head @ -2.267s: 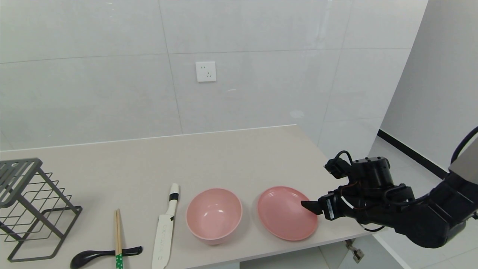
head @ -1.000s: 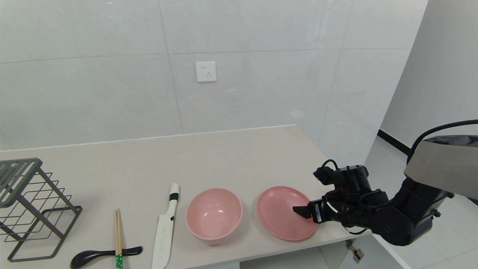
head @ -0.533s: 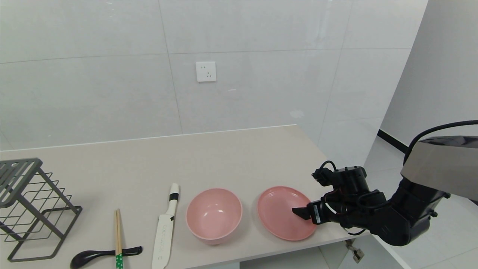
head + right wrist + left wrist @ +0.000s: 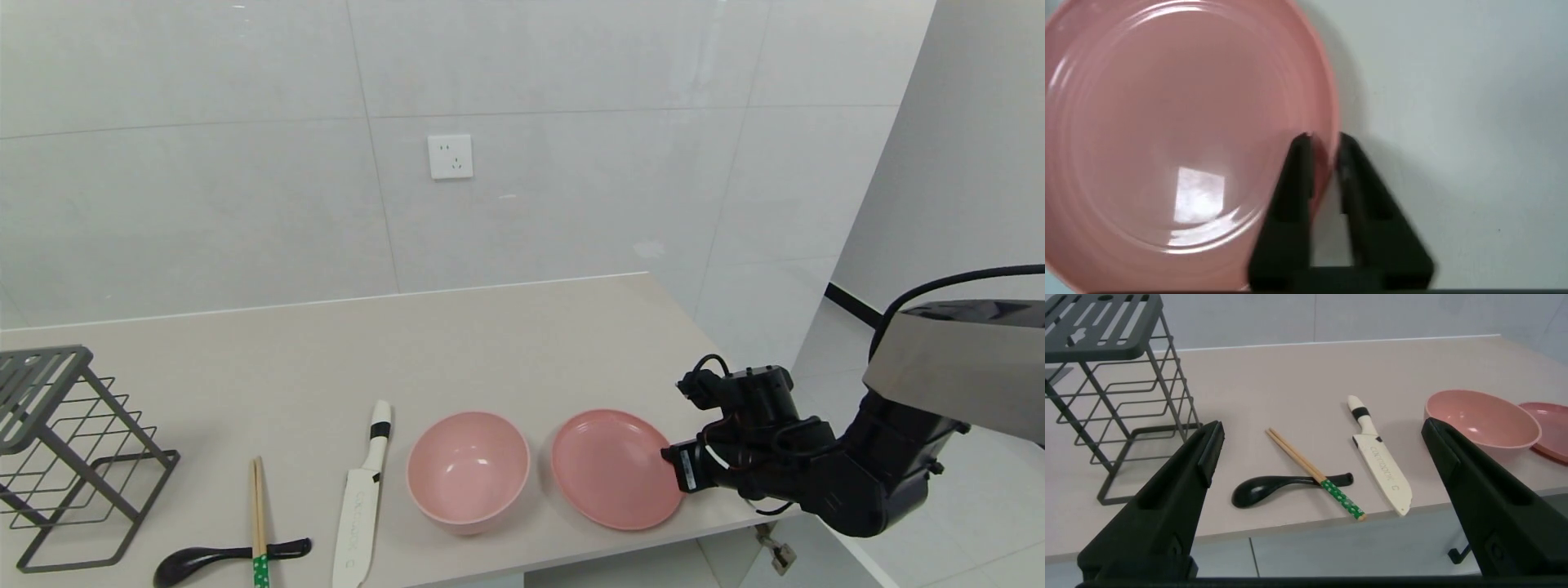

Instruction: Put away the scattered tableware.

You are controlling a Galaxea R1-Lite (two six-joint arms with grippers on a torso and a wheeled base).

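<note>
1. The right gripper [image 4: 1323,149] was clamped on the rim of the pink plate [image 4: 1184,131], one finger inside the rim and one outside, on the side of the plate facing the table's right edge
2. The plate sat near the front right corner of the beige table [image 4: 490,343], just to the right of the pink bowl [image 4: 468,467], with a thin gap between them. Couldn't really tell if the plate was flat on the table or tipped up a bit
3. The left gripper [image 4: 1321,429] was wide open, holding nothing, hovering off the table's front edge and facing the cutlery
4. The white knife [image 4: 359,506] lay just left of the bowl, handle pointing to the wall
5. Left of that, the chopsticks [image 4: 258,510] lay side by side across the handle of the black spoon [image 4: 212,559], touching it
6. The grey wire rack [image 4: 57,449] stood at the far left of the table, well apart from the plate
7. A white wall socket [image 4: 450,156] was on the tiles behind
</note>
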